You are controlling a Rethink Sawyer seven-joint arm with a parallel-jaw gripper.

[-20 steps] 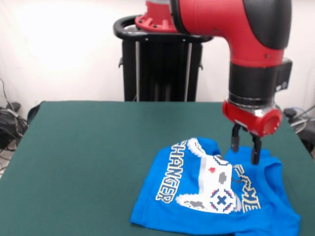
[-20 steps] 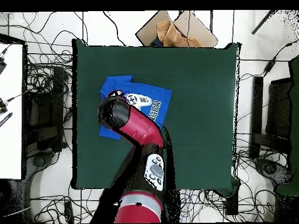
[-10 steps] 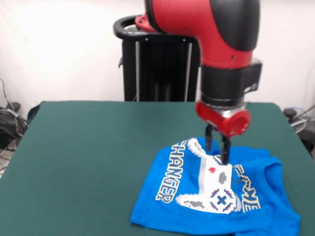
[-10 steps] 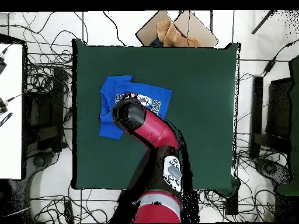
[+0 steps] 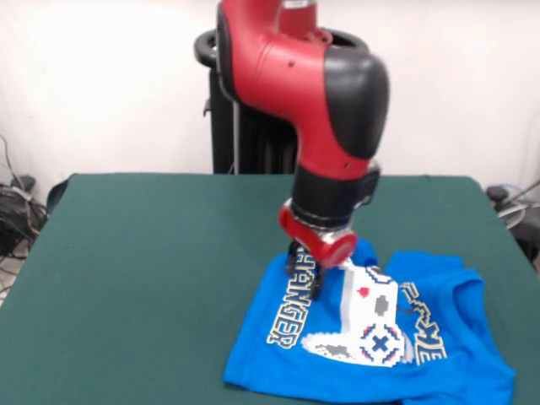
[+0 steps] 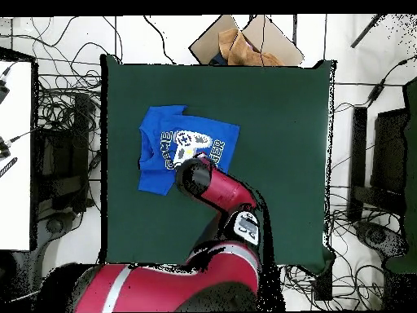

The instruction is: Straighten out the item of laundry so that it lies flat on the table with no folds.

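You see the T-shirt [image 5: 371,337] rumpled, lettering running toward the desk's [image 5: 152,253] far edge; the end effector [image 5: 304,272] touches it, its opening hidden from you.

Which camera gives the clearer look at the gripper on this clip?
The front view: the gripper shows below the red wrist, low over the blue T-shirt. Overhead, the arm covers it entirely.

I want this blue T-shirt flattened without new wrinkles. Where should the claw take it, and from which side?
Probably the blue T-shirt's near hem corner, at the front view's lower left, coming straight down from above. That corner lies free on the table, so pulling it outward should spread the cloth. The claw now hangs over the lettering.
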